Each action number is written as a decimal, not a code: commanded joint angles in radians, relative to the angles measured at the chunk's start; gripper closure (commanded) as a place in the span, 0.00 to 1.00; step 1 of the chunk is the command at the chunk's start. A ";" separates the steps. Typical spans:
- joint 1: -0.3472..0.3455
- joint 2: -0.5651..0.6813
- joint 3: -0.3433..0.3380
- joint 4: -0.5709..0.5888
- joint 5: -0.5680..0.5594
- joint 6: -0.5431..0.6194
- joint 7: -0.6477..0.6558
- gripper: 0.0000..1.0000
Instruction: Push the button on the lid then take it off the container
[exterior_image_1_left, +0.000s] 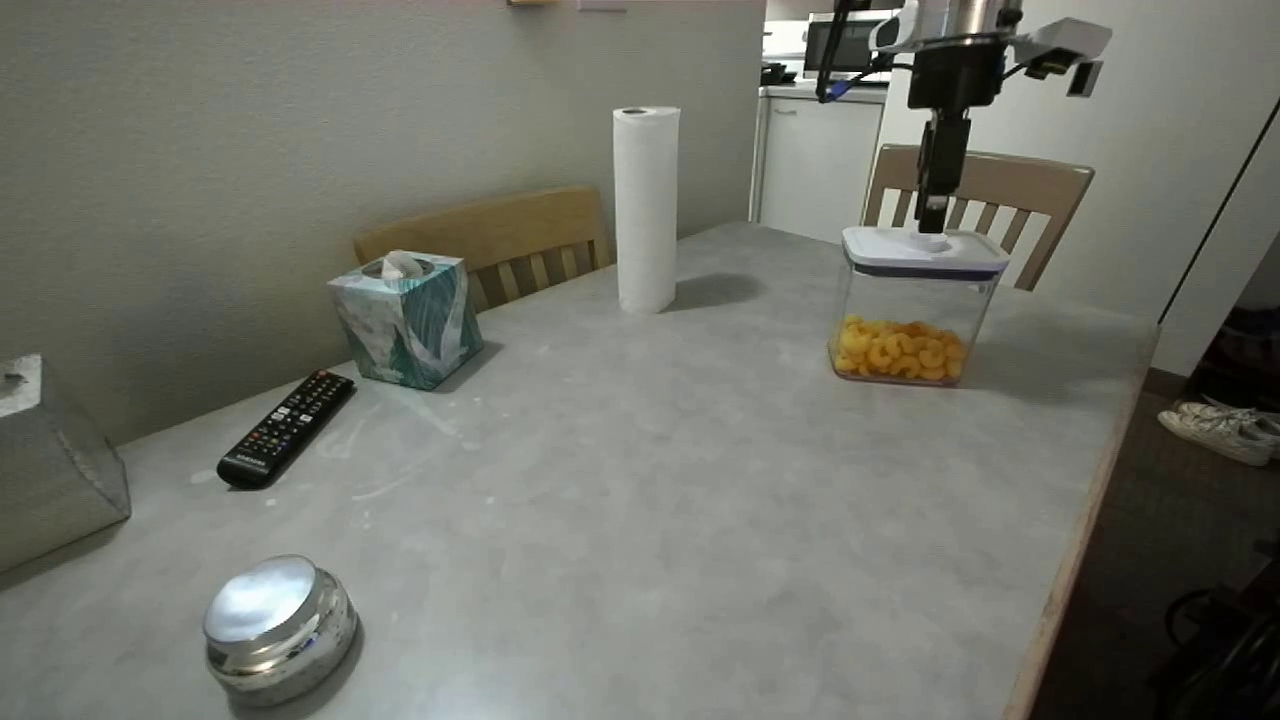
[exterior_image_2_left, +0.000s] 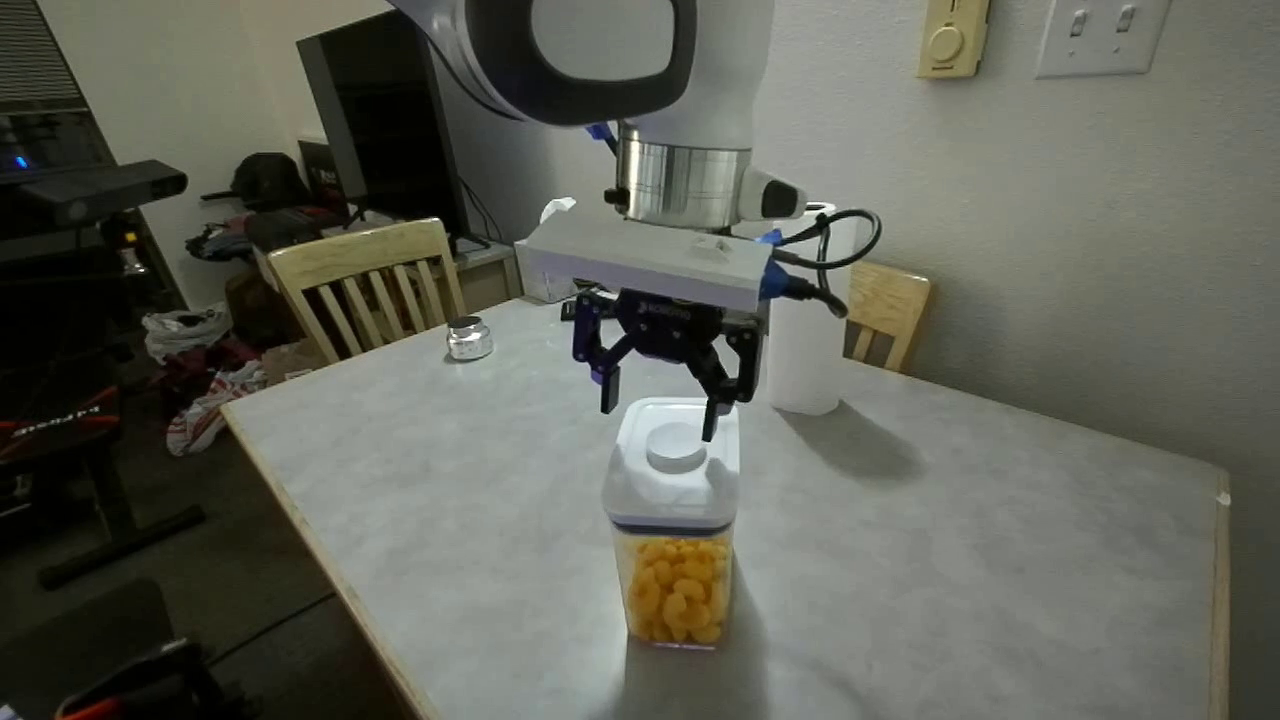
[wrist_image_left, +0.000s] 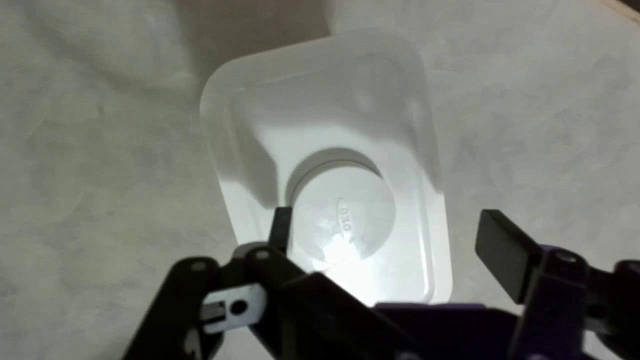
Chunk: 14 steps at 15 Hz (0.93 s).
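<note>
- the gripper (exterior_image_2_left: 660, 408) is spread above the lid (wrist_image_left: 310, 105), its fingertips (wrist_image_left: 281, 227) well apart: in the wrist view one shows just beside the button (wrist_image_left: 345, 215), contact unclear, the opposite one past the lid's rim, over the table (exterior_image_1_left: 700, 480).
- the button stands raised at the lid's middle; the lid sits on the container (exterior_image_1_left: 910, 300), a clear upright box with yellow-orange snack pieces (exterior_image_1_left: 900, 350) inside.
- in an exterior view a strip of tabletop runs between the container and the wooden edge (exterior_image_1_left: 1087, 525); a wide stretch lies toward the metal jar (exterior_image_1_left: 280, 630).
- behind the container there: a brown chair (exterior_image_1_left: 1030, 185).
- nearest tall thing: the paper roll (exterior_image_1_left: 646, 210), upright, apart from the container; in an exterior view the arm (exterior_image_2_left: 685, 185) partly covers it.
- farther, wall side: the teal tissue box (exterior_image_1_left: 410, 330), the black remote (exterior_image_1_left: 287, 430) just beside it.
</note>
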 joint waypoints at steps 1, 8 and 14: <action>-0.016 -0.001 0.008 0.008 0.002 -0.015 -0.039 0.00; -0.043 0.014 0.019 0.015 0.032 -0.027 -0.302 0.00; -0.059 0.027 0.014 0.047 0.041 -0.102 -0.526 0.00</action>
